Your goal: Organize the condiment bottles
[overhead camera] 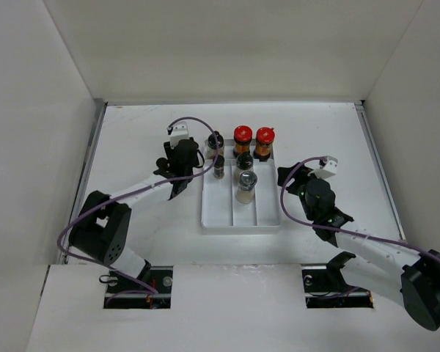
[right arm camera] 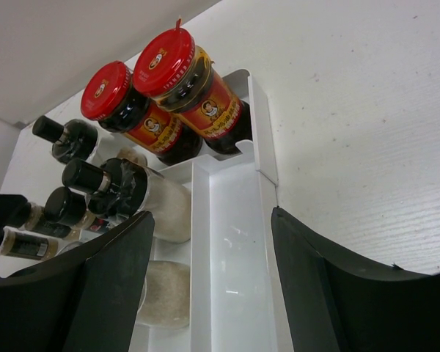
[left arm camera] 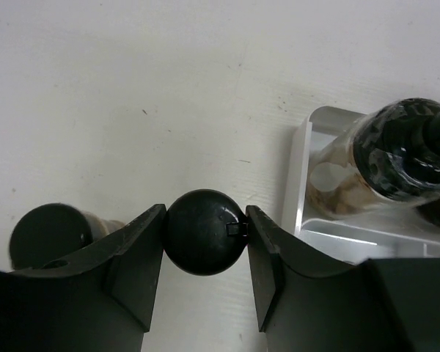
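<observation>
1. Top view: the white tray (overhead camera: 238,218) is found mid-table. Two red-capped jars (overhead camera: 241,136) are parked side by side at its 12 o'clock end. A silver-capped jar (overhead camera: 246,183) is set in the middle lane, with a black-capped bottle (overhead camera: 243,161) right at its 12 o'clock. The left gripper (overhead camera: 198,163) is tucked against the tray's 9 o'clock edge, and the right gripper (overhead camera: 288,177) is held just off the 3 o'clock edge. Jaw state can't really be told from up here.
2. Left wrist view: the left gripper's (left arm camera: 205,220) jaws are clamped on the round black cap of the gripped bottle (left arm camera: 204,235), both pads touching it. That bottle is seen over bare table (left arm camera: 132,88), just outside the tray wall (left arm camera: 297,183), which lies at its 2 o'clock. A second black cap (left arm camera: 44,233) is spotted at 9 o'clock, partly hidden behind a finger. A third dark-capped bottle (left arm camera: 396,150) is seen inside the tray.
3. Right wrist view: the right gripper's (right arm camera: 213,271) jaws are spread wide, nothing pinched. The tray's empty outer lane (right arm camera: 235,235) is framed between them. Both red-capped jars (right arm camera: 169,66) are seen at 11 o'clock, touching each other. Black-capped bottles (right arm camera: 84,176) are bunched around 9 to 10 o'clock.
</observation>
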Robot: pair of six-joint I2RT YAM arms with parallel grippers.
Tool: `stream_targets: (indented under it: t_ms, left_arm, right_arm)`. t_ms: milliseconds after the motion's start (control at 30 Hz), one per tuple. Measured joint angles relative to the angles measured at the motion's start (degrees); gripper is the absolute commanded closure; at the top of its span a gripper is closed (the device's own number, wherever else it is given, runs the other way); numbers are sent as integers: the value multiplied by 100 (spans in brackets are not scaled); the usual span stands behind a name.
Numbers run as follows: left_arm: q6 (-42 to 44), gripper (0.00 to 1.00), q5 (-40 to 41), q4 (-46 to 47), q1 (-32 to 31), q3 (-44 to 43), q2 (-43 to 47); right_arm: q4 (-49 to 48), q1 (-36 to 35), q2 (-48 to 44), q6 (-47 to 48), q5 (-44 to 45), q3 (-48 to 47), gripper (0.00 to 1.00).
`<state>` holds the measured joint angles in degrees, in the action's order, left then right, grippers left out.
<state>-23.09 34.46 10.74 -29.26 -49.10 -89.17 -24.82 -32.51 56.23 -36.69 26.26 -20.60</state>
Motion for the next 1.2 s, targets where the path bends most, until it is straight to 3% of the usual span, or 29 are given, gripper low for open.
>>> stream_targets:
  t_ms: [267,400,800,1200]
  left_arm:
    - [9,72,98,-398,-802,138,1497]
    - [-42,72,114,-662,-1290,140,1742]
    - [-284,72,85,-927,-1921,238,1263]
    - [-332,69,-20,-577,-1956,245,581]
  right_arm:
    - [0,0,-4,0,0,0,28]
    - [0,0,-4,2,0,0,28]
    - [0,0,-4,0,0,0,28]
    - [0,-2,-4,2,0,0,28]
